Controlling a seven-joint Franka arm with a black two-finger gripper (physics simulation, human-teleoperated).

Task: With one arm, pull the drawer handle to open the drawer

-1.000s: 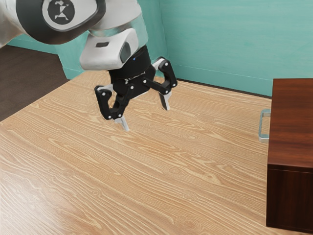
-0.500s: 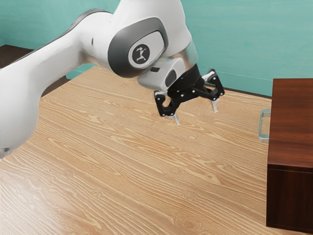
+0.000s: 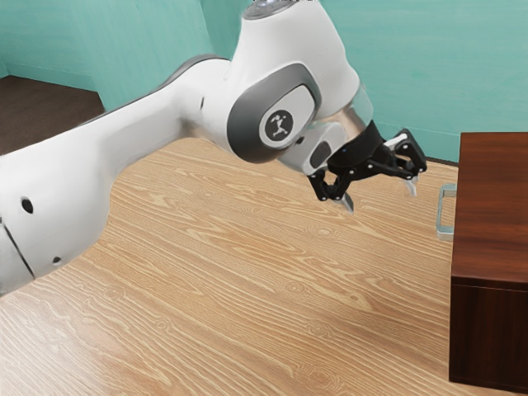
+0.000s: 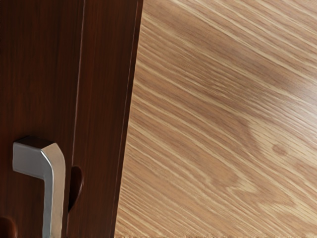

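Clearly empty, the gripper (image 3: 379, 196) hangs with both jaws spread wide above the table (image 3: 247, 272), near the handle (image 3: 445, 212) but apart from it. That metal bar looks rigid and smooth, so grip its middle squarely. It stands off the dark drawer front (image 4: 44, 74), facing the arm, its long axis seemingly running along that front, away from the exterior camera.

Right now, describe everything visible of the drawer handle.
The drawer handle is a slim, squared U-shaped bar that looks like brushed silver metal. It lies horizontally along the dark wooden cabinet's front, facing the exterior view's left, its bar held off the wood by short legs. The wrist view shows one square corner close up. Nothing touches it: the open tool hovers apart from it.
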